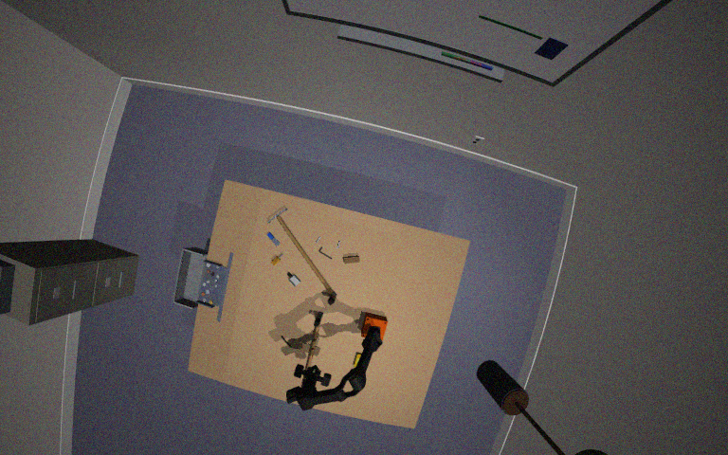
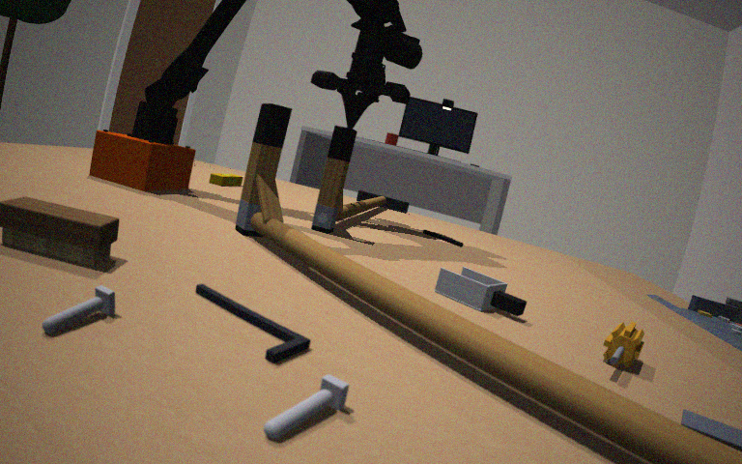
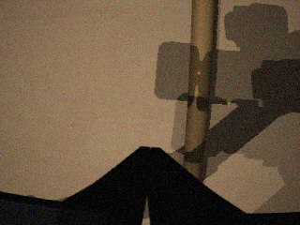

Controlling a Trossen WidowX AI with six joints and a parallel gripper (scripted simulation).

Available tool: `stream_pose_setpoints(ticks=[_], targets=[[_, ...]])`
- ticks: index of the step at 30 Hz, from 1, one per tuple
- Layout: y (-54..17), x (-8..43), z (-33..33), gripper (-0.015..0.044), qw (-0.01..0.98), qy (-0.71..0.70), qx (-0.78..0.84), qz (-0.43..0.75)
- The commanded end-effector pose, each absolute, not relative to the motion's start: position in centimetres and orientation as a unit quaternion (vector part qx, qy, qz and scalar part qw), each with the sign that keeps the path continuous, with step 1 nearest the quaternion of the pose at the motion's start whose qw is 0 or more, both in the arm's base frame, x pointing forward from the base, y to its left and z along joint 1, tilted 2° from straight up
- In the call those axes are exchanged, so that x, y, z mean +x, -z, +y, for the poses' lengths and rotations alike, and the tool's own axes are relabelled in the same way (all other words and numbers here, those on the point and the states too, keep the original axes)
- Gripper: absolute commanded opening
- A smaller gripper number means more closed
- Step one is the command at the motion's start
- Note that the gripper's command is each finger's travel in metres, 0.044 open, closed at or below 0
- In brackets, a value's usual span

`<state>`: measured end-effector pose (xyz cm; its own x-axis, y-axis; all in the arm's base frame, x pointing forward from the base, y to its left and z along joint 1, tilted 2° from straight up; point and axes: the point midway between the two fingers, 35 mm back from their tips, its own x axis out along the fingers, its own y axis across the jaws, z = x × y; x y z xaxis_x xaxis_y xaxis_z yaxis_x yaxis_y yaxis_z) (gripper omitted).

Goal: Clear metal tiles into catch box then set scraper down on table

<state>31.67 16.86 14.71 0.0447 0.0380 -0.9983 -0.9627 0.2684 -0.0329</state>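
The long scraper (image 1: 303, 253) (image 2: 438, 324) lies on the table, its pale wide blade at the far end and its upright black-topped grip at the near end. A shorter tool (image 1: 312, 347) (image 2: 363, 206) (image 3: 202, 28) with a similar upright grip and a dark head lies nearer the table's front edge. The steel bench plate (image 1: 225, 286) at the left carries several small white and orange tiles (image 1: 209, 279). The grey catch box (image 1: 190, 278) adjoins its far end. My gripper (image 1: 315, 368) (image 2: 351, 127) (image 3: 150, 149) is shut and empty, pointing down above the shorter tool's handle. That tool's head is hidden in the top view.
Around the long handle lie a blue piece (image 1: 273, 238), a yellow gear (image 1: 276, 260) (image 2: 624, 344), a grey clip (image 1: 293, 279) (image 2: 471, 290), a hex key (image 1: 325, 253) (image 2: 245, 317), two bolts and a brown block (image 1: 351, 258) (image 2: 57, 232). A yellow block (image 1: 357, 359) (image 2: 225, 179) lies by my orange base (image 1: 374, 325).
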Motion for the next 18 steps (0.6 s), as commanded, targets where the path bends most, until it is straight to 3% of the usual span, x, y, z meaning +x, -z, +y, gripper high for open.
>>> stream_pose_setpoints(ticks=[1, 18], targets=[[-14.7, 31.0, 18.3, 0.0000, 0.571, -0.445, -0.445, 0.527], [-12.1, 31.5, 19.0, 0.0000, 0.568, -0.448, -0.449, 0.524]])
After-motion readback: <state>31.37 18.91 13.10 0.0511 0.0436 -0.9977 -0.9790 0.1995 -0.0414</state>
